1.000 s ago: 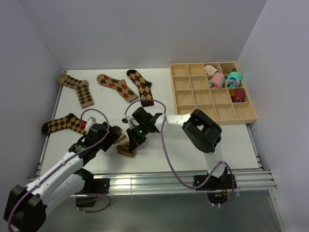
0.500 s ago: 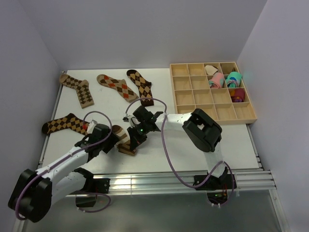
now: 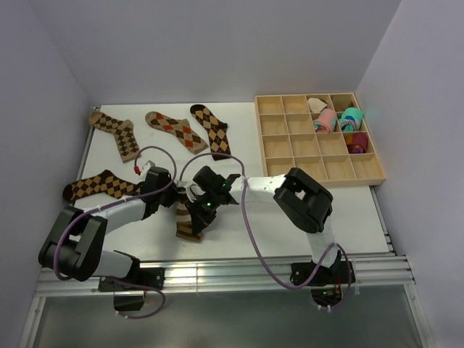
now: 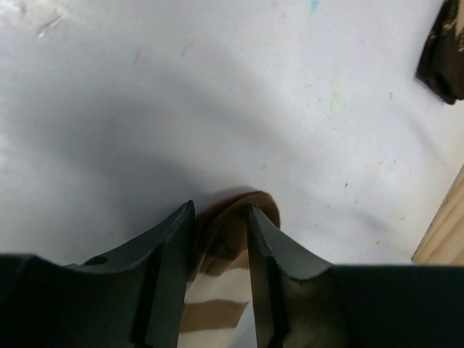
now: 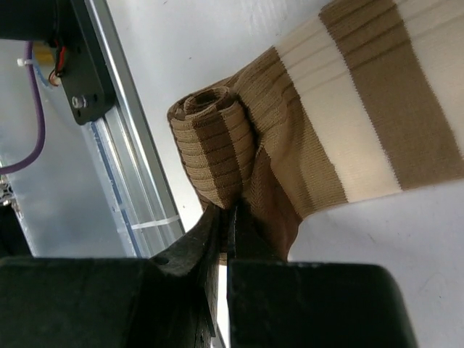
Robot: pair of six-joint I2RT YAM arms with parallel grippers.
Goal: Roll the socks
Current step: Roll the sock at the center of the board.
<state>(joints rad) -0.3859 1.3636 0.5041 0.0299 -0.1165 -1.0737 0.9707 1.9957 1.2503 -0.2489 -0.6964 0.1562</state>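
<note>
The brown-and-cream striped sock [image 3: 190, 226] lies near the table's front, between my two grippers. My left gripper [image 3: 178, 201] is at its far end, and in the left wrist view the brown end of the striped sock [image 4: 233, 214] fills the narrow gap between its fingers [image 4: 171, 250]. My right gripper [image 5: 230, 212] is shut, pinching the fabric just under a small rolled part [image 5: 212, 141] at the near end of the striped sock [image 5: 377, 109]. Several argyle socks lie flat: one [image 3: 116, 133], another [image 3: 176, 130] and a third [image 3: 212, 129] at the back, and one more [image 3: 94, 186] at the left.
A wooden divided tray [image 3: 326, 181] stands at the back right, holding pink and teal rolled bundles [image 3: 335, 119]. Its corner [image 4: 444, 235] shows in the left wrist view. The table's metal front rail [image 5: 123, 181] runs just beyond the rolled end.
My left arm has swung in from the near left to the sock's far end, and its jaws have narrowed round it. The sock now lies stretched out between the grippers.
</note>
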